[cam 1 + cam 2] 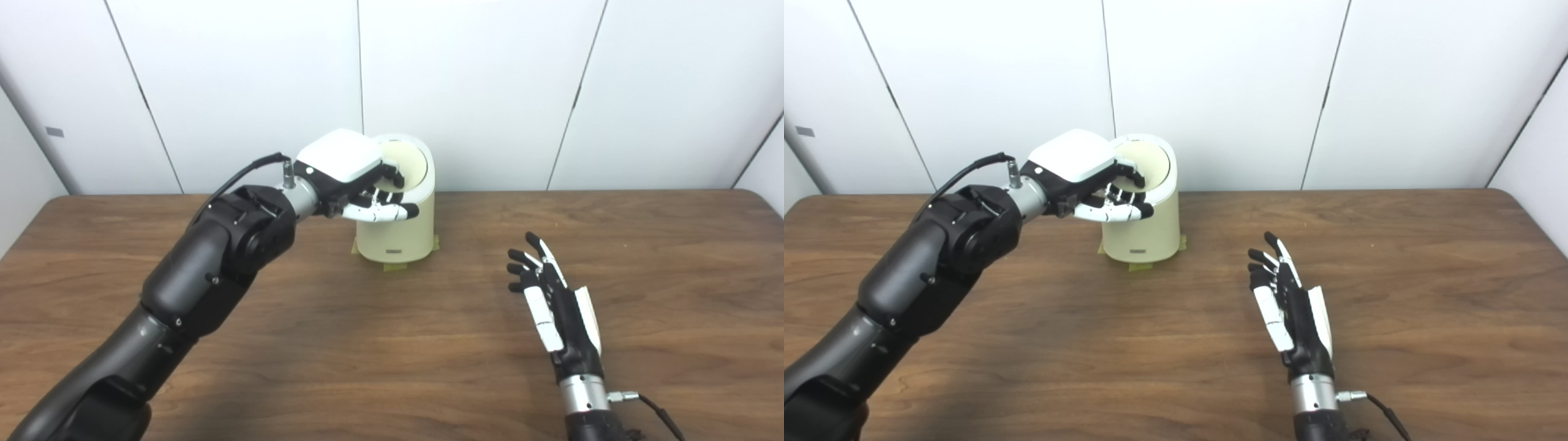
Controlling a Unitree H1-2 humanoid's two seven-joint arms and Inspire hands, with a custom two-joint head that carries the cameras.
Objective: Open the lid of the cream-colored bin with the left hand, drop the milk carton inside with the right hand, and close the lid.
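table (pixel 392 343): brown wood grain, rounded far corners; wall panels (pixel 478 79): white, dark seams | tape tabs (pixel 1129 267): yellowish, on table

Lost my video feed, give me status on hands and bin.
Left hand at the bin top, fingers on the lid. Right hand open, empty, over the table. No milk carton in view.

Wooden table (pixel 392 343) against white panelled wall (pixel 490 92), seemingly evenly lit.
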